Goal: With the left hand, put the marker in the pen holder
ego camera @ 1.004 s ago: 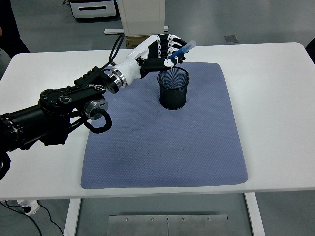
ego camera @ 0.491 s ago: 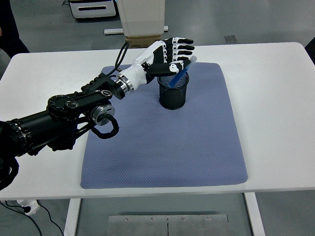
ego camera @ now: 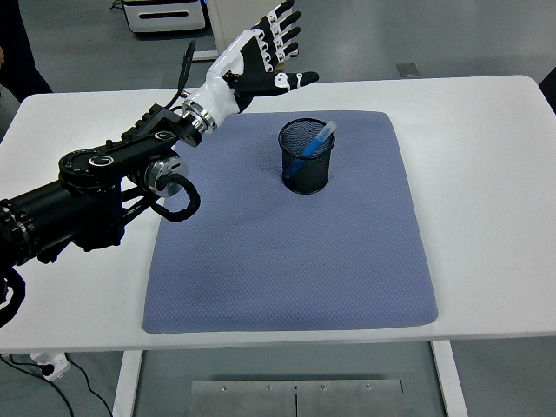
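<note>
One left hand [ego camera: 261, 56] raised, fingers [ego camera: 282, 26] spread, marker [ego camera: 314, 148] in pen holder [ego camera: 306, 156]

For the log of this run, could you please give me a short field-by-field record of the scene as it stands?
table: white table, carrying a blue-grey mat
pen holder: black mesh pen holder, upright on the far part of the mat
marker: blue marker inside the pen holder, leaning, its tip above the rim
left hand: left hand open, fingers spread, empty, raised beyond and left of the pen holder
right hand: not in view
task state: marker placed
</note>
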`<state>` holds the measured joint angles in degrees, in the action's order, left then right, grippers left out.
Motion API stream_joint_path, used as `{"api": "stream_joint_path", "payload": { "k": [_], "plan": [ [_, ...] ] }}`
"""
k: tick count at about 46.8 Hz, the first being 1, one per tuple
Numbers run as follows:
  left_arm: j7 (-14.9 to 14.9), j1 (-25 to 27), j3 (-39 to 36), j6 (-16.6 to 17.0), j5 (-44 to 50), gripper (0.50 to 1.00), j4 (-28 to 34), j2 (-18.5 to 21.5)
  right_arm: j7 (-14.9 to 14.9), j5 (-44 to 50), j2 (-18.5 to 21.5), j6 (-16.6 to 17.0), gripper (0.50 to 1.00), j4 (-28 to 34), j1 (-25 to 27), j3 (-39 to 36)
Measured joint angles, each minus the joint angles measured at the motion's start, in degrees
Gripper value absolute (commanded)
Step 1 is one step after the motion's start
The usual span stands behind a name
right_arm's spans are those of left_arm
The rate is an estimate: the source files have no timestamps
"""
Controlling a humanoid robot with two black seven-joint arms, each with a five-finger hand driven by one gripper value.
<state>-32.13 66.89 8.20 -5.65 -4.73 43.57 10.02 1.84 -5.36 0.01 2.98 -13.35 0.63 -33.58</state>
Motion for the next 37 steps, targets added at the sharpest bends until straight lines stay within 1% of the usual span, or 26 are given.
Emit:
{"api": "stream_joint_path", "payload": {
  "k": [7,13,17,21,23,25,30,37],
  "plan": [
    [0.0,-0.6,0.0,0.0,-0.7,1.0,-1.9,2.4,0.0,0.0,0.0,0.0,1.0,0.0,0.0,0.0],
    [0.0,-1.0,0.0,0.7,-0.7,1.0,-3.5,3.4,0.0,0.0,0.0,0.0,1.0,0.0,0.0,0.0],
    [0.0,-2.2,0.1,2.7,-0.1,1.0,-4.4,3.5,0.0,0.0,0.0,0.0,1.0,0.0,0.0,0.0],
    [-0.4,-4.1,1.2,5.9,1.0,1.0,-4.6,3.5,0.0,0.0,0.0,0.0,1.0,0.0,0.0,0.0],
    [-1.0,-5.5,2.8,7.3,1.8,1.0,-4.6,3.4,0.0,0.0,0.0,0.0,1.0,0.0,0.0,0.0],
    [-1.8,-7.0,4.6,8.0,2.5,1.0,-4.6,3.4,0.0,0.0,0.0,0.0,1.0,0.0,0.0,0.0],
    [-2.6,-10.8,10.2,7.7,3.5,1.0,-4.6,3.5,0.0,0.0,0.0,0.0,1.0,0.0,0.0,0.0],
    [-2.2,-15.0,18.5,6.8,3.8,1.0,-4.6,3.4,0.0,0.0,0.0,0.0,1.0,0.0,0.0,0.0]
  ]
}}
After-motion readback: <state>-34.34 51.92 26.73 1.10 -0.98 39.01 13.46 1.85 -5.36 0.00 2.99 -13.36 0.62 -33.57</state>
